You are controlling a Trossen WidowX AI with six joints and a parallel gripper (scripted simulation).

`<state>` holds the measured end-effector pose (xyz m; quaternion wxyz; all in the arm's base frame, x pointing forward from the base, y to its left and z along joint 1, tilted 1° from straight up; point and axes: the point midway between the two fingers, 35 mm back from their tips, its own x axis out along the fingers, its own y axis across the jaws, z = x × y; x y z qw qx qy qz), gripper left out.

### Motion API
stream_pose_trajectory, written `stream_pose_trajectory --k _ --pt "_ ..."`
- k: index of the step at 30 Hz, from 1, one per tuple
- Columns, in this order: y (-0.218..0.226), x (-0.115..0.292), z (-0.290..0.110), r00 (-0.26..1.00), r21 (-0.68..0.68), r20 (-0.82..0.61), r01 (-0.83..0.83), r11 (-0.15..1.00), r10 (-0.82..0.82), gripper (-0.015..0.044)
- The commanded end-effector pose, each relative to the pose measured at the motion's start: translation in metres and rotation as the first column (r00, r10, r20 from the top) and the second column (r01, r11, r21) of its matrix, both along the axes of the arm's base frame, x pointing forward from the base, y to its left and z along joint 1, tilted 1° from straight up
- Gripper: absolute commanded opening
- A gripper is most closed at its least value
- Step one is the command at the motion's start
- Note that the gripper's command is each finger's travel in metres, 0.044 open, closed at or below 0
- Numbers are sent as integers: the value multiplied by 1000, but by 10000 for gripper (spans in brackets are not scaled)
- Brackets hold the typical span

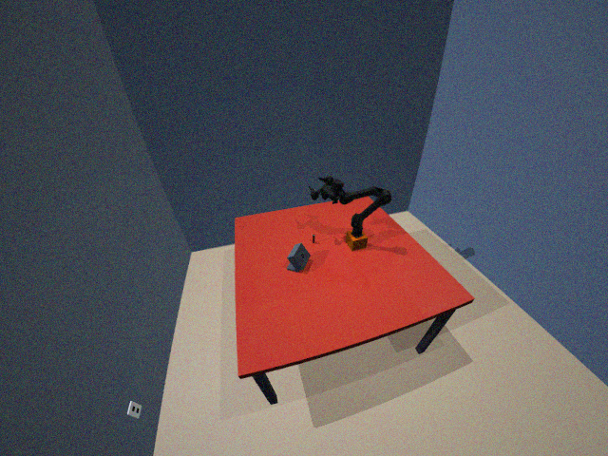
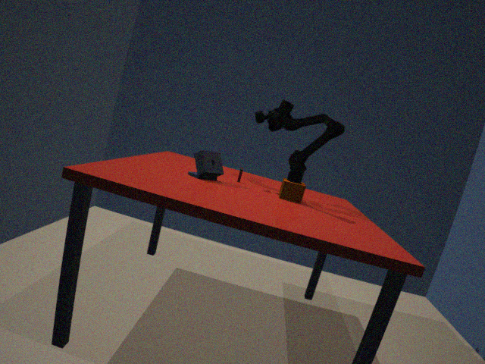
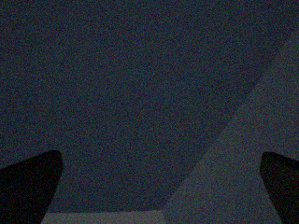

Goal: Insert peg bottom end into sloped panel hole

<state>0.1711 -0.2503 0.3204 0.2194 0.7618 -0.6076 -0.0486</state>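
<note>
A small dark peg (image 1: 313, 237) (image 2: 239, 174) stands upright on the red table (image 1: 343, 313) (image 2: 164, 176). The grey-blue sloped panel (image 1: 298, 256) (image 2: 208, 164) stands near it, with a small hole (image 2: 211, 161) in its face. My gripper (image 1: 313, 192) (image 2: 260, 116) (image 3: 163, 162) is open and empty. It hangs high above the table, well above the peg, and points out towards the walls. In the wrist view only the two dark fingertips, wall and floor show; peg and panel are out of that view.
The arm rises from an orange base block (image 1: 356, 240) (image 2: 292, 190) on the table, beside the peg. Dark blue walls stand behind the table. The table's edges lie far from the peg and panel.
</note>
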Motion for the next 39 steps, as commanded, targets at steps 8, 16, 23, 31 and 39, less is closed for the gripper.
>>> stream_pose_trajectory --k 8,16,23,31,39 --pt "-9 28 -24 925 20 -379 -31 999 36 440" --pt "-12 45 -44 782 33 -618 -71 997 76 440" --pt "-14 58 -62 609 51 -785 -118 992 113 440" --pt "-14 71 -84 372 84 -916 -185 979 148 440" --pt "-12 83 -106 114 132 -979 -260 956 166 440"
